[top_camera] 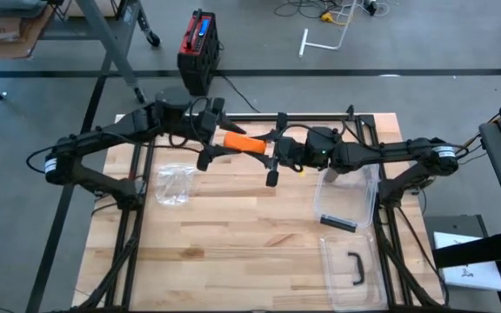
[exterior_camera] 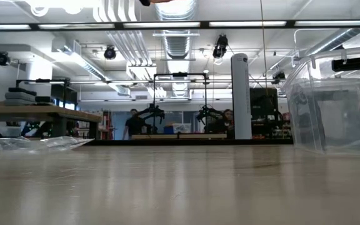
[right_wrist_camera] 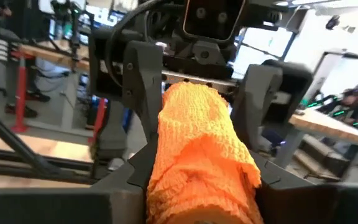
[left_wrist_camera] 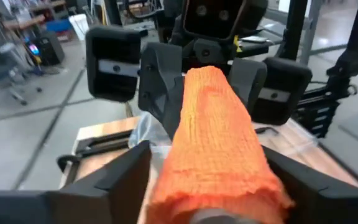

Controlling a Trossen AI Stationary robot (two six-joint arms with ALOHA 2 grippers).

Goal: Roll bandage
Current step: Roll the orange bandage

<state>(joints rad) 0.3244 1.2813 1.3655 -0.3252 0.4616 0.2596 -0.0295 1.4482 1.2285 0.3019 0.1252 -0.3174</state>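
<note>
An orange bandage roll is held level in the air above the far middle of the wooden table, between my two grippers. My left gripper is shut on its left end and my right gripper on its right end. In the left wrist view the roll runs away from my own fingers toward the other gripper. The right wrist view shows the roll the same way. In the low view both grippers are out of the picture. My left gripper pinches the roll's left end between its two fingers, one on each side. The fingers come level from the table's left and lie along the roll. The roll is lifted clear of the table. My right gripper pinches the roll's right end between its two fingers, one on each side. The fingers come level from the table's right and lie along the roll. The roll stays level and clear of the table.
A crumpled clear plastic bag lies on the table's left part. A clear plastic bin with a dark item inside stands at the right, and its lid with a black handle lies nearer. The bin also shows in the low view.
</note>
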